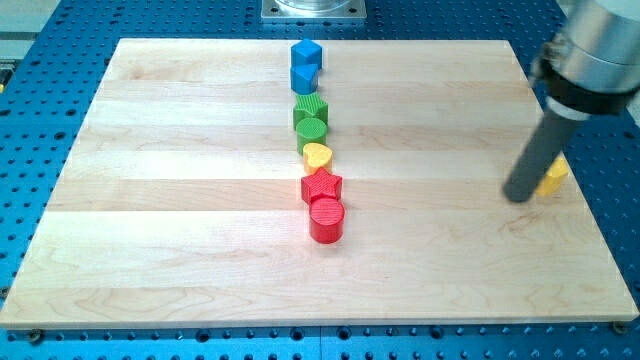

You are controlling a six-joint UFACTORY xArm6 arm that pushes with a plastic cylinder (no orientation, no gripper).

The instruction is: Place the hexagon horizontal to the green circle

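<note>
I see the wooden board [180, 200] lying on a blue table with holes [40, 130]. The left part of the board has nothing but wood, and it is far to the left of my tip.

Next comes a line of blocks near the middle, running from the view's top to the view's bottom. All of them are well to the left of my tip. At the top of the line is a blue cube [306, 52], and a second blue block [304, 78] touches it just below; I cannot tell that one's shape for sure. Both sit higher in the view than my tip. Under them is a green block with ribs on top [311, 108], and the green circle [312, 131] touches it just below. Then there is a yellow heart [317, 155], a red star [321, 185] and a red cylinder [326, 220], each close against the next. The red star is about level with my tip, and the red cylinder is a bit lower.

Far over on the right is my tip [519, 196], the low end of a dark rod that leans up toward the view's top right. It has no claw, so it holds nothing; it is moving, at or just over the board. The yellow hexagon [553, 177] is right beside my tip, on its right and a little higher, partly hidden by the rod. They look like they touch. The hexagon is well apart from the green circle and lower in the view than it
</note>
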